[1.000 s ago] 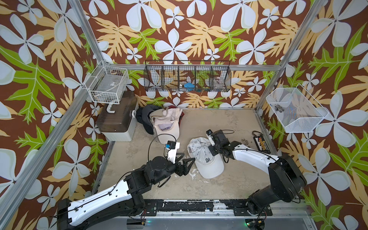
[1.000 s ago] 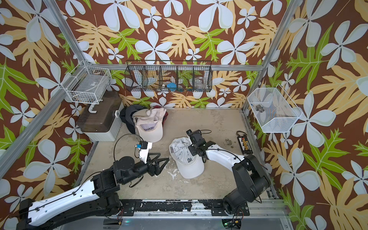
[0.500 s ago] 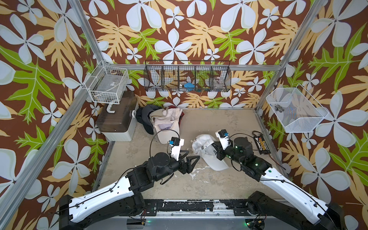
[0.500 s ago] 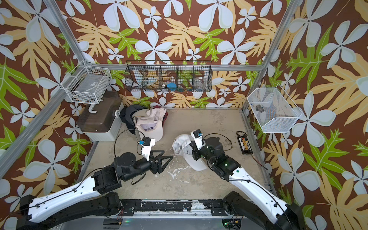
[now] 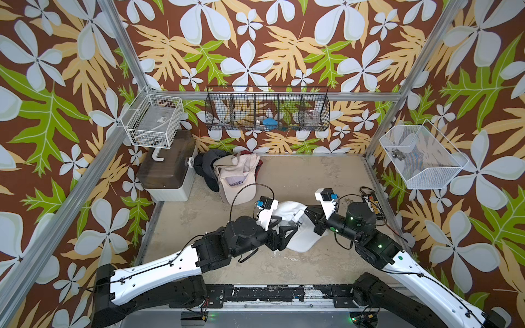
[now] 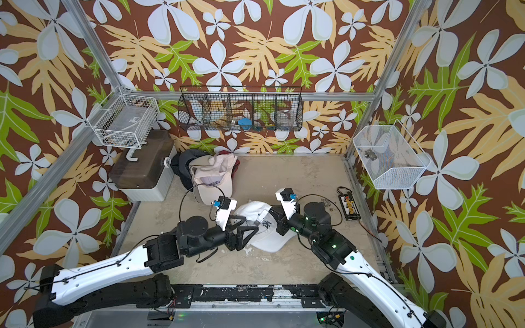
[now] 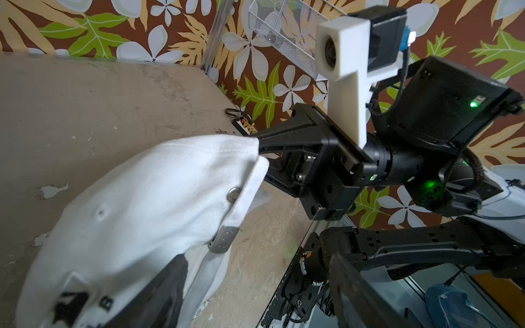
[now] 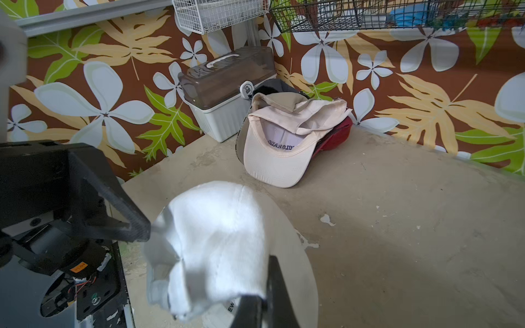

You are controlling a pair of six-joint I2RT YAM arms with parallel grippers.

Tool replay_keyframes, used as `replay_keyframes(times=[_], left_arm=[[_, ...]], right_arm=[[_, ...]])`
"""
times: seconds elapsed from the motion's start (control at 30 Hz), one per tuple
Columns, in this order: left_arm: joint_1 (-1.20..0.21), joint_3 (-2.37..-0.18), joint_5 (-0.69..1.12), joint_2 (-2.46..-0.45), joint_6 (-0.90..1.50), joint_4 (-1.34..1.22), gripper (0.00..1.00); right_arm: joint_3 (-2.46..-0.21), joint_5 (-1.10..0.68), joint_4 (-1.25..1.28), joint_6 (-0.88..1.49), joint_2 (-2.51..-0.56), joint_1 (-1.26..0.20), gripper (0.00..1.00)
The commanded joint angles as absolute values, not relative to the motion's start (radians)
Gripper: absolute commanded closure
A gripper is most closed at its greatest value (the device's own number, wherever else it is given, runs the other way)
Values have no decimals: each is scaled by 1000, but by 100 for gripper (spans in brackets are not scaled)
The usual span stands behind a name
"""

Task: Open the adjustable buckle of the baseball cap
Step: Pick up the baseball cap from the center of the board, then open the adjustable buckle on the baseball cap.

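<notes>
The white baseball cap (image 5: 298, 238) (image 6: 267, 235) lies mid-table, its brim on the table and its back raised. My right gripper (image 5: 309, 213) (image 6: 276, 215) (image 8: 267, 295) is shut on the cap's rear edge; in the left wrist view this gripper (image 7: 260, 149) pinches the white cloth (image 7: 136, 198). The metal buckle (image 7: 224, 240) hangs on the back strap below a round snap (image 7: 233, 194). My left gripper (image 5: 292, 224) (image 6: 254, 227) (image 7: 258, 261) is open at the cap's left side, one finger (image 7: 159, 284) across the cloth, the buckle just ahead of its gap.
A pile of other caps (image 5: 235, 176) lies at the back, beside a brown-lidded box (image 5: 167, 170). A white wire basket (image 5: 153, 119), a black wire rack (image 5: 267, 113) and a white mesh basket (image 5: 420, 159) hang on the walls. A small black device (image 5: 372, 198) lies right.
The right arm has swung round and raised the cap's back while holding it. My left gripper has moved right, up against the cap, still open.
</notes>
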State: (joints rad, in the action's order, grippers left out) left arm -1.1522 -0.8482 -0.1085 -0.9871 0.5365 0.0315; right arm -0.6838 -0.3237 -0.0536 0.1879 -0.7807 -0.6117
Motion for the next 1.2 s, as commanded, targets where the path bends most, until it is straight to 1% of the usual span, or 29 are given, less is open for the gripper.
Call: replay_keyframes(times=[0.0,0.27,0.53,0.7,0.9,1.17], left_arm=[[-1167,-872,-125,-1008,505,8,20],[-1192,-902,-142,-1065,491,2,21],[-1193,-911,-159,-1081,482,-14,21],[-1194,-916,-163,-1092,481,-18,24],[-1195,-917,-168,-1103,477,-27,37],[-1194,-919,-158,-1122,480,-38,58]], right_arm=[[-677,-370,-20,213,-768,-614,100],[-662,-396,-23,225,-733,-617,100],[-657,-405,-24,237,-724,-631,100],[-650,-401,-19,244,-726,-644,100],[-653,-391,-14,251,-723,-669,100],[-657,-344,-20,249,-722,-717,100]])
